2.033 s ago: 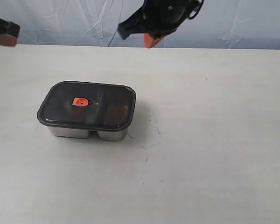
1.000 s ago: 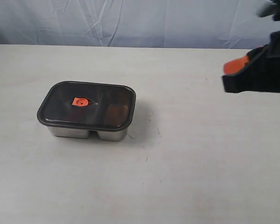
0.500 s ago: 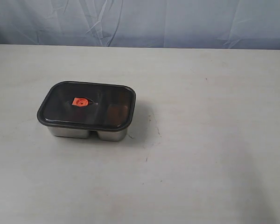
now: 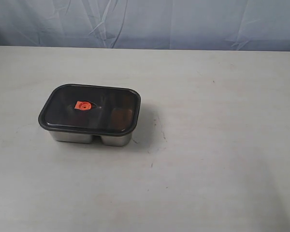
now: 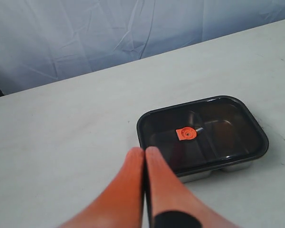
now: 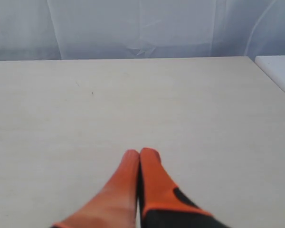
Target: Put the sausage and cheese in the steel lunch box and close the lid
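My right hand (image 6: 139, 153) has pulled clear and, like my left hand (image 5: 145, 153), is pinched shut on nothing, leaving the lid (image 4: 89, 108) seated on the steel lunch box (image 4: 108, 140) on the surface (image 4: 212, 145), so the task looks finished.

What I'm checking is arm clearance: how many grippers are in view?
2. The left gripper, shut, shows in the left wrist view, apart from the lidded box. The right gripper, shut, shows in the right wrist view over the table. Neither appears in the exterior view.

table (image 4: 208, 145): pale, matte | on it: steel lunch box (image 4: 89, 137)
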Controlling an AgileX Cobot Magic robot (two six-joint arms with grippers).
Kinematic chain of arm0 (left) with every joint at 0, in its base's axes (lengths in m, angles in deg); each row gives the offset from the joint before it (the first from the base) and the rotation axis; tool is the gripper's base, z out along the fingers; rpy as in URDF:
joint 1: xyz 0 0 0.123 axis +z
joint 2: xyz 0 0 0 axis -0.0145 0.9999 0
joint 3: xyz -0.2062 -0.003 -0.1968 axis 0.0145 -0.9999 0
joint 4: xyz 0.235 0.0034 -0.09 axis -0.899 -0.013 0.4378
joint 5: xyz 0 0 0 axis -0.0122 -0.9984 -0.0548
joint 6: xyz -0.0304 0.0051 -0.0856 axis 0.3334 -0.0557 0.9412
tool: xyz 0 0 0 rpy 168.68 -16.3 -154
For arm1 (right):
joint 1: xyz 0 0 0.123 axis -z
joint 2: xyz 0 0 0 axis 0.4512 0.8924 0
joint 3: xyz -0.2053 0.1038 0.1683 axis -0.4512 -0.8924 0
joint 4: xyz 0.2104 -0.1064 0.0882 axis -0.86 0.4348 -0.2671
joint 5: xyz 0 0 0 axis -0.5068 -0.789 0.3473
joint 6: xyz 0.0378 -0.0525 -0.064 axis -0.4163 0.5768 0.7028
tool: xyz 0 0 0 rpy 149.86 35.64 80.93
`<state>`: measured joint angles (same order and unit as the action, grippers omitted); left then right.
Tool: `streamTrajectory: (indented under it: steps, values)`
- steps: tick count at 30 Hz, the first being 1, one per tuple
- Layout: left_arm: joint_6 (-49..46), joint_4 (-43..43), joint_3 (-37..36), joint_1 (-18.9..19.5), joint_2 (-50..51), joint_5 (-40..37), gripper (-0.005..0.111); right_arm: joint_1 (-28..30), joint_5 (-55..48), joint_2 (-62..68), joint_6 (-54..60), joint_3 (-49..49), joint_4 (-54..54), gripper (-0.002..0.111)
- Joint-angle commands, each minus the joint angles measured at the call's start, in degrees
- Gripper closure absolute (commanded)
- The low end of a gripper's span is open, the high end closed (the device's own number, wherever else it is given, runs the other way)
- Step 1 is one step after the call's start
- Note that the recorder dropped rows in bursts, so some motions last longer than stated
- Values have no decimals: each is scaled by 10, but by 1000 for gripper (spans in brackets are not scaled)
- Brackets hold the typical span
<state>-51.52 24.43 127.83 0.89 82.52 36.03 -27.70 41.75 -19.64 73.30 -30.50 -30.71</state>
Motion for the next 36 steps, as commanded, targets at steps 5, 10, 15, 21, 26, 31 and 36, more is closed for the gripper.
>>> streamTrajectory:
  steps: [5,10,15,21,26,31,36]
  values:
    - [3,-1,-4,0,-4,2,107,2,32,-36,-3,-41,6,109]
    - [3,-1,-4,0,-4,2,107,2,32,-44,-3,-44,6,109]
    - [3,-1,-4,0,-4,2,107,2,79,-45,-47,-73,6,109]
    - [3,-1,-4,0,-4,2,107,2,78,-45,-77,-84,11,109]
    - [3,-1,-4,0,-4,2,107,4,79,-45,-78,-84,25,109]
    - [3,-1,-4,0,-4,2,107,27,66,-52,-78,-84,25,109]
    - [3,-1,-4,0,-4,2,107,32,57,-71,-78,-84,25,109]
